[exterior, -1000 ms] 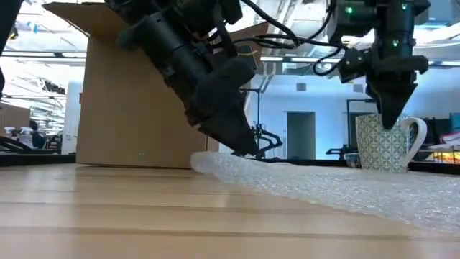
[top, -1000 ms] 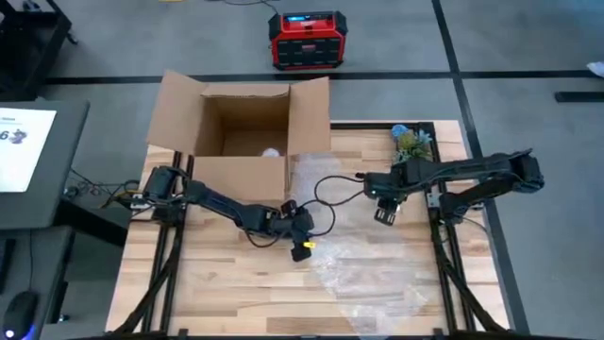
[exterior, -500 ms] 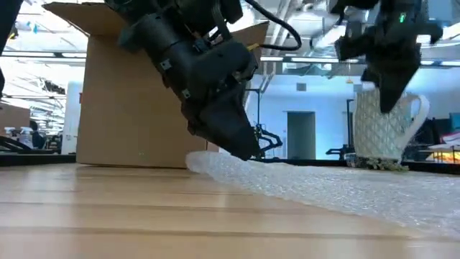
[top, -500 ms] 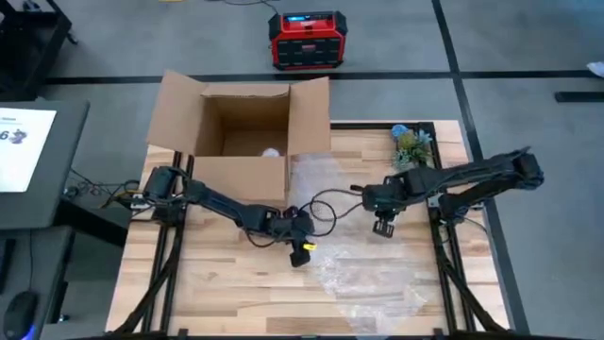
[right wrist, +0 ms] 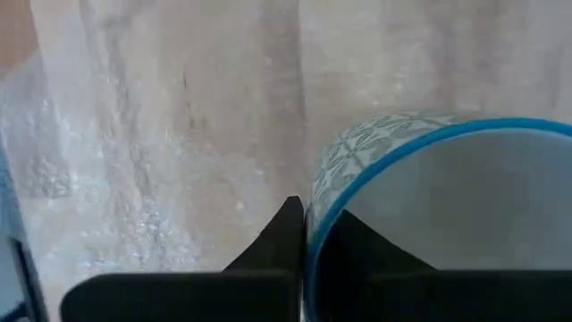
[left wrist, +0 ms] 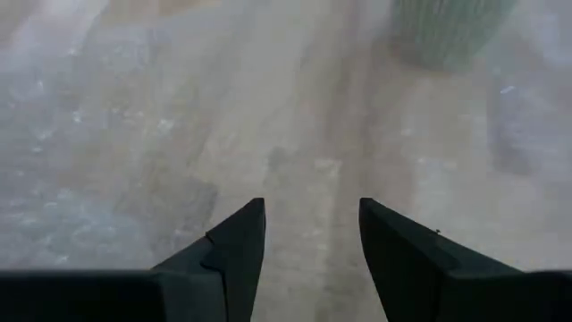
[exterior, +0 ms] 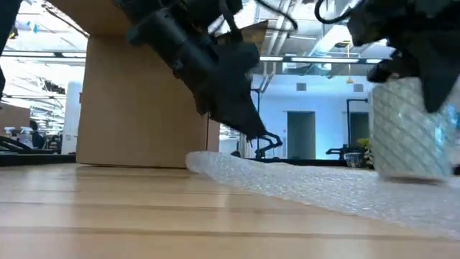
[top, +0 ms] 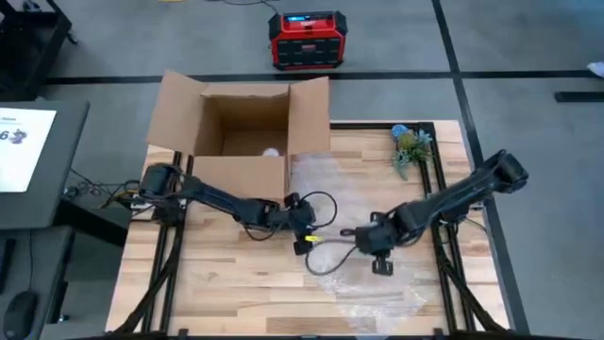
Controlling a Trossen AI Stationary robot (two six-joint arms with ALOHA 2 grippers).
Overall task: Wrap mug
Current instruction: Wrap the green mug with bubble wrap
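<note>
A pale wooden surface (top: pixel 226 274) carries an open cardboard box (top: pixel 241 127) and a sheet of bubble wrap (top: pixel 377 283). The right gripper (right wrist: pixel 308 237) has its fingers pinched on the rim of the patterned mug (exterior: pixel 406 126), one inside, one outside, holding it upright on the wrap, probably for rolling. The left gripper (left wrist: pixel 308 237), fingers apart, hovers over the sheet's edge, likely to lift it.

**A robotics lab in an open industrial hall**

A slatted wooden bench (top: pixel 236 274) on a black metal frame stands on grey floor crossed by dark tape lines (top: pixel 453 57). A red portable power station (top: pixel 304 40) sits on the floor beyond the bench's far edge. Across the bench, the low view shows exposed ceiling trusses (exterior: pixel 316 54), blue walls and a doorway (exterior: pixel 300 134).
</note>
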